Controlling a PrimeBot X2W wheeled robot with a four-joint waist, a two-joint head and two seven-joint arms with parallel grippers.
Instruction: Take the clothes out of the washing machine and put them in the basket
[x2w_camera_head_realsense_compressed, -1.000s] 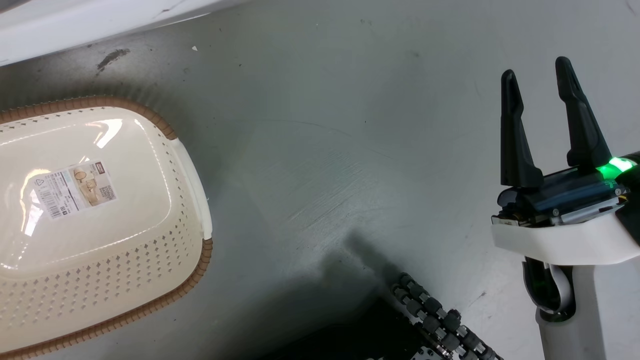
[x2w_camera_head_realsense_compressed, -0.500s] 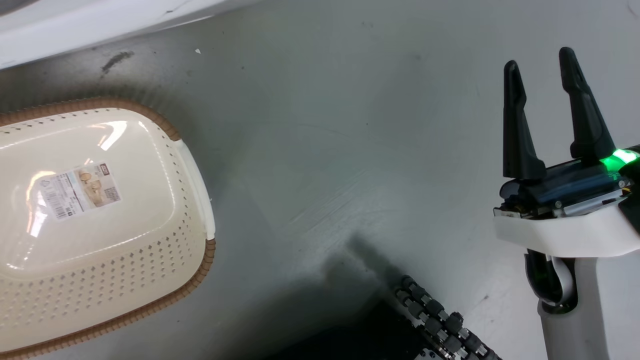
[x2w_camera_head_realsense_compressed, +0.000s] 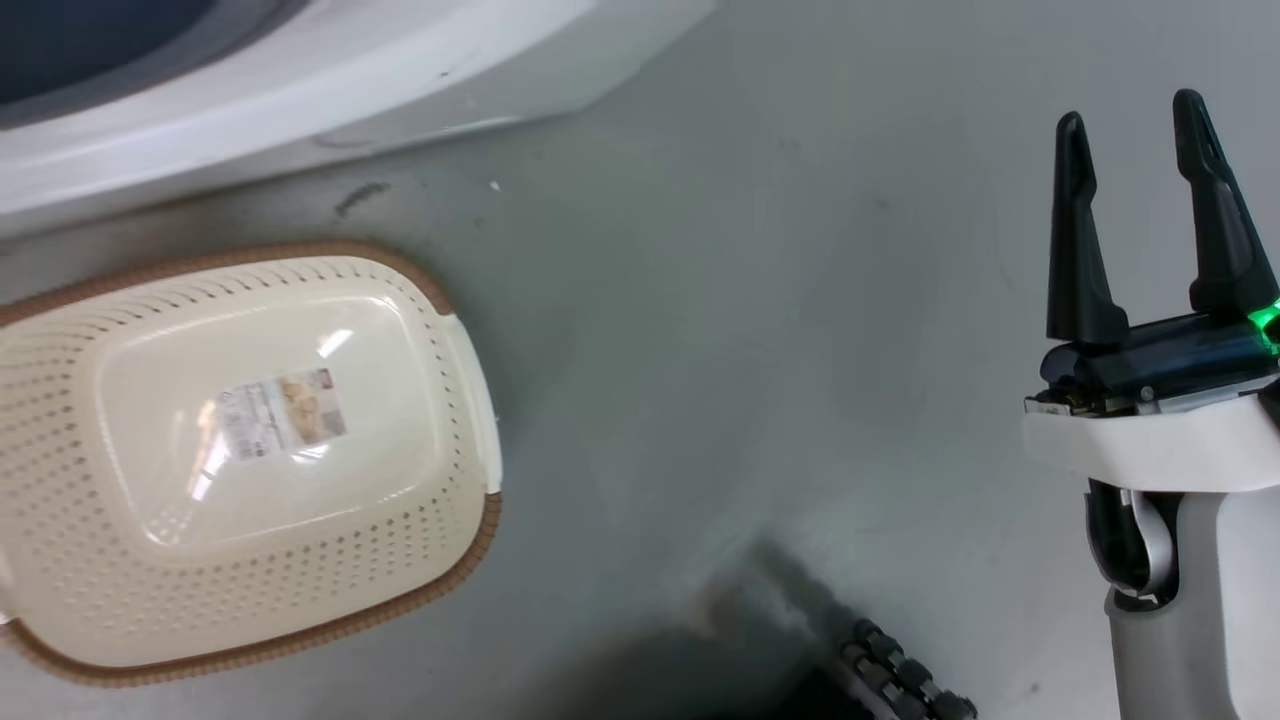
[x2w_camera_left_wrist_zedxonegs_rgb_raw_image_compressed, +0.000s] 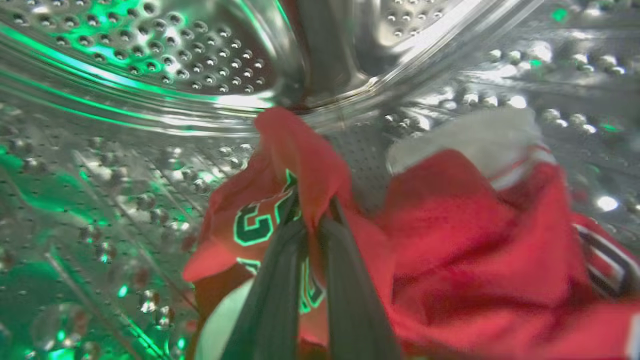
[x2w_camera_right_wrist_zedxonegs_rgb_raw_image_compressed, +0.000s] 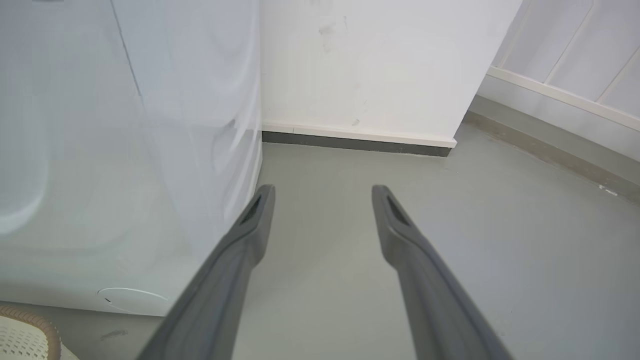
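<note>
the basket (x2w_camera_head_realsense_compressed: 420, 545) sits on the grey floor (x2w_camera_head_realsense_compressed: 700, 300) at the left of the head view, open side up. its long axis runs roughly left to right, and a paper label (x2w_camera_head_realsense_compressed: 283, 413) lies on its bottom. just beyond it stands the white washing machine (x2w_camera_head_realsense_compressed: 300, 90). at the right, the right gripper (x2w_camera_head_realsense_compressed: 1130, 112) hangs over the floor, fingers pointing up the view and spread wide, holding nothing. inside the steel drum (x2w_camera_left_wrist_zedxonegs_rgb_raw_image_compressed: 150, 75), the left gripper (x2w_camera_left_wrist_zedxonegs_rgb_raw_image_compressed: 312, 212) reaches forward, fingers pinched together on a raised fold of the red clothes (x2w_camera_left_wrist_zedxonegs_rgb_raw_image_compressed: 450, 240), which lie heaped low in the drum.
</note>
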